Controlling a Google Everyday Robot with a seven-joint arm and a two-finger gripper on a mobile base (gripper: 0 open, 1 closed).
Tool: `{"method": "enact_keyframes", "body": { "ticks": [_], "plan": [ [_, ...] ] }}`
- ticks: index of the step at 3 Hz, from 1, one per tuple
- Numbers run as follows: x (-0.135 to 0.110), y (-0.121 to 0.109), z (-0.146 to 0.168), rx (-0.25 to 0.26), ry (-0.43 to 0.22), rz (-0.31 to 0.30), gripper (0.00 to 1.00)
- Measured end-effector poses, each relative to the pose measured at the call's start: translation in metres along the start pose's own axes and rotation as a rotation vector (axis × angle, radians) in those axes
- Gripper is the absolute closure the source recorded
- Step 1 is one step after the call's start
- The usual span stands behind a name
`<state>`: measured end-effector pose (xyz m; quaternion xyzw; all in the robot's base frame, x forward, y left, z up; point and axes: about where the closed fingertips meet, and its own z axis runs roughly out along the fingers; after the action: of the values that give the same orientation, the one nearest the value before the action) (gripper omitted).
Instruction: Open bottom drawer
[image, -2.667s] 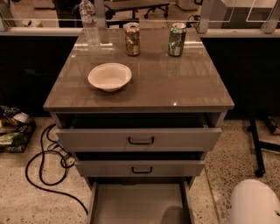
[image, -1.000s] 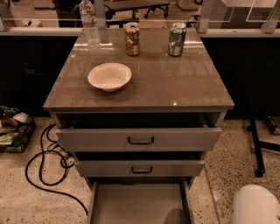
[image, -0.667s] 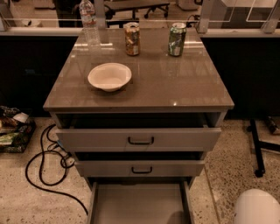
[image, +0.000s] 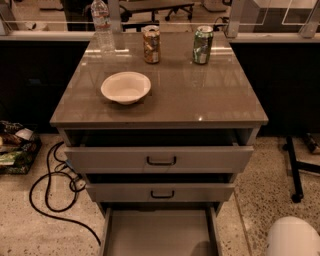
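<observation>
The grey cabinet (image: 160, 107) has three drawers, all pulled out. The bottom drawer (image: 159, 231) is pulled out the farthest. Its plain grey shallow tray shows at the lower edge of the camera view, and its front and handle are cut off below the frame. The top drawer front (image: 160, 159) and the middle drawer front (image: 160, 192) each show a black bar handle. My gripper is not in view. Only a white rounded part of my arm (image: 292, 237) shows at the bottom right corner, right of the bottom drawer.
On the cabinet top stand a white bowl (image: 125, 87), a water bottle (image: 102, 23), a brown can (image: 151, 44) and a green can (image: 202, 45). A black cable (image: 47, 192) loops on the floor at left beside a basket (image: 15, 147). A black stand leg (image: 295, 170) is at right.
The white part of my arm at the bottom right has sunk lower in the frame. The drawers and the things on the cabinet have not moved.
</observation>
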<state>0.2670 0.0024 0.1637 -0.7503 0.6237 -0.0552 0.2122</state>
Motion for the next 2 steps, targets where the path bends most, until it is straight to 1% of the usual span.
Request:
{"method": "enact_keyframes", "body": {
  "ticks": [1,2],
  "plan": [
    [-0.003,0.0055,-0.0005,-0.009,-0.007,0.0,0.62],
    [-0.0031,0.0056,-0.0005,-0.01,-0.007,0.0,0.38]
  ]
}}
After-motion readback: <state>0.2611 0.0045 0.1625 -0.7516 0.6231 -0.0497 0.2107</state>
